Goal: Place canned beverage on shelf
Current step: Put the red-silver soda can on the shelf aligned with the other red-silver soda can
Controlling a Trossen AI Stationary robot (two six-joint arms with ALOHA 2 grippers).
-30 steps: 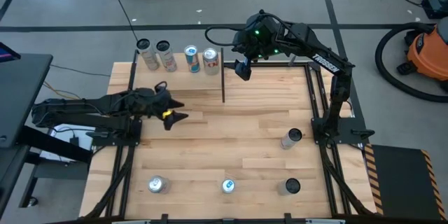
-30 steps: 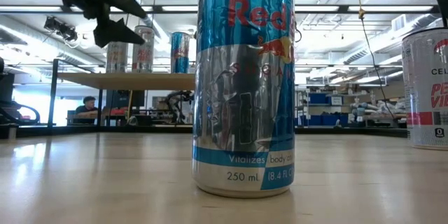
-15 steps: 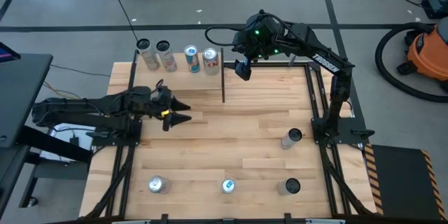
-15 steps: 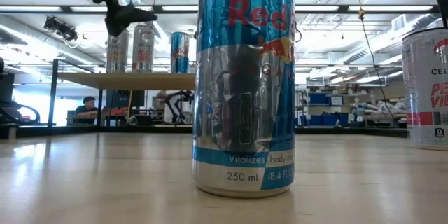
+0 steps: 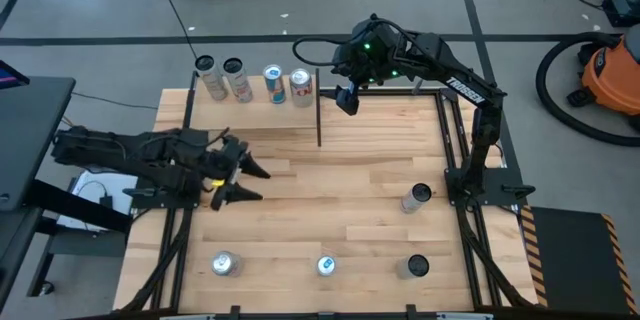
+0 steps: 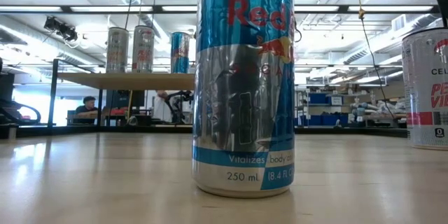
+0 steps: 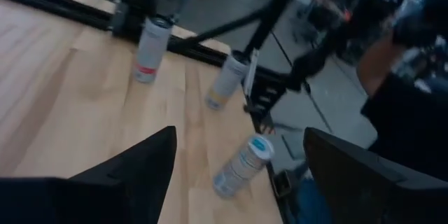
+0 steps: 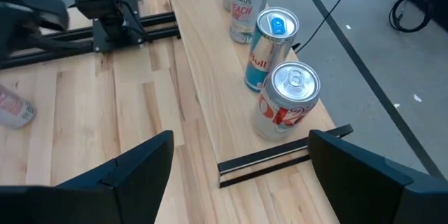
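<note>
Four cans already stand in a row on the shelf (image 5: 255, 110) in the upper left of the high view: two silver ones, a blue-and-silver can (image 5: 273, 84) and a red-and-white can (image 5: 300, 87). Four more wait on the counter (image 5: 330, 190) along the lower part of that frame: a silver can (image 5: 223, 263), a blue can (image 5: 326, 265), a dark-topped can (image 5: 417, 265) and a pale can (image 5: 417, 197) further up at right. The left end effector (image 5: 243, 182) hovers at left centre, its fingers spread and empty, facing those cans. The right end effector (image 5: 346, 98) hangs beside the shelf's right end, likewise agape with nothing held. By this count, roughly half the job remains.
</note>
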